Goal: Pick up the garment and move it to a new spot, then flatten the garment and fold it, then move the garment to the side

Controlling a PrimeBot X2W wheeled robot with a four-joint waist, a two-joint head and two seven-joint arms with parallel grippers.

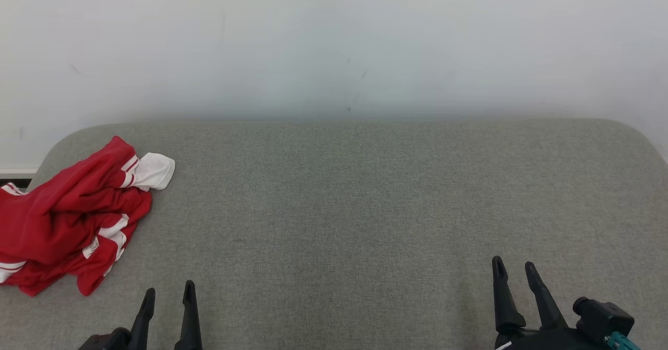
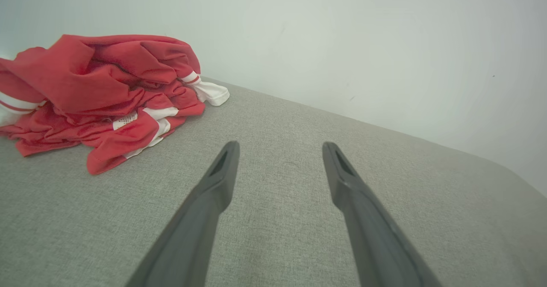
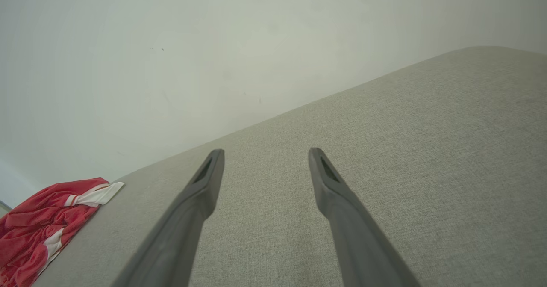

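Garment (image 1: 73, 219) crumpled, cut off at view's left edge, left gripper (image 1: 169, 287) and right gripper (image 1: 513, 262) spread wide, empty

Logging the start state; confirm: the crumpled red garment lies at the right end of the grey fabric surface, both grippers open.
Wrong end: the head view shows the red garment at the left end. The left gripper and right gripper are open.

One red-and-white garment (image 1: 68, 219), one grey cloth surface (image 1: 365, 209), two grippers: left gripper (image 1: 169, 286), right gripper (image 1: 513, 261)
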